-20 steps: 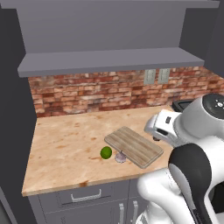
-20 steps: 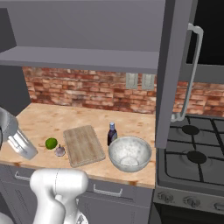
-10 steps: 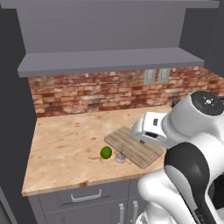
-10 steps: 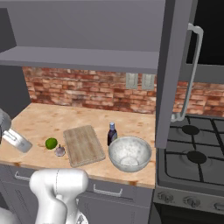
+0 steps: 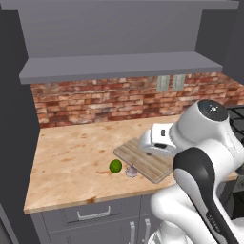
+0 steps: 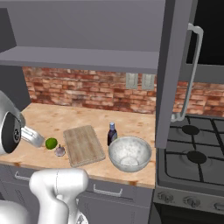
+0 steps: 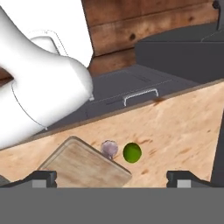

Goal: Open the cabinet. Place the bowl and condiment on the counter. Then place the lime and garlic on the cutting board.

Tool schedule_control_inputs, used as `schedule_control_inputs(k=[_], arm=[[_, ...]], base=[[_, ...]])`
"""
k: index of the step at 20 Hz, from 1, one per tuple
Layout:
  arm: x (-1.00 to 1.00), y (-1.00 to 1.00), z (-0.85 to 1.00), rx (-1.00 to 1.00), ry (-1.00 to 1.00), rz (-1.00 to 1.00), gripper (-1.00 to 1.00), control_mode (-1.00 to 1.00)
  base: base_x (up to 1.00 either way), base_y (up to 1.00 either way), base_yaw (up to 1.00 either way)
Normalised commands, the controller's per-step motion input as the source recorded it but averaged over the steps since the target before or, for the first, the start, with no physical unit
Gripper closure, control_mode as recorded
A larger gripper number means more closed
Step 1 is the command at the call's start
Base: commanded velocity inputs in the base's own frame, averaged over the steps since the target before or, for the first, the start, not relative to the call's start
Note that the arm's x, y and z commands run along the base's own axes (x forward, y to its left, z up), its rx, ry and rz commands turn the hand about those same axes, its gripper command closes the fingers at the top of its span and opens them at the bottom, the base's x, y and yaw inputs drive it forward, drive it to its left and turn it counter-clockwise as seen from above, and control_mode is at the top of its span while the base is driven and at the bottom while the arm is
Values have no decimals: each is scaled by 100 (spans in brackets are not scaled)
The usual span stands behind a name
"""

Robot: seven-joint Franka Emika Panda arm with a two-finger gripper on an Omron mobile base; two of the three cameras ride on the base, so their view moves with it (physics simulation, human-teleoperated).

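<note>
The worktop (image 6: 52, 118) is a light tan wood-look surface with mottled orange-brown patches, backed by a red brick wall (image 6: 87, 92) that carries two outlets (image 6: 140, 81). Grey drawers (image 5: 93, 214) with horizontal handles sit below it, and a black gas stove (image 6: 192, 153) adjoins it at the side. The cabinet (image 6: 173, 65) overhead stands open, its door swung outward with the silver bar handle (image 6: 190, 74) showing; the shelf (image 5: 119, 64) inside is exposed.

The claw (image 7: 111, 177) is released, its two dark tips spread wide with nothing between them (hand view). The lime (image 7: 132, 152) lies on the worktop just ahead of the claw, roughly centred between the tips, apart from them. The garlic (image 7: 109, 148) rests just beside the lime, touching or nearly touching the edge of the cutting board (image 7: 83, 168), which extends toward one tip. The board carries nothing.

Beyond the board from the claw, the bowl (image 6: 130, 153) and the condiment (image 6: 112, 133) stand on the worktop, close together.
</note>
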Motion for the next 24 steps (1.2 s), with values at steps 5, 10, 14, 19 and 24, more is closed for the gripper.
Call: schedule_control_inputs(k=[5,10,14,19,24], arm=[[22,0,-44,-5,0,6,-100,-100],[23,3,-37,-7,0,0,-100,-100],[33,5,-22,-5,0,0,-100,-100],[36,0,-19,0,0,5,-100,-100],[26,0,-28,0,0,11,-100,-100]], base=[[0,0,0],[0,0,0],[0,0,0],[0,0,0],[0,0,0]])
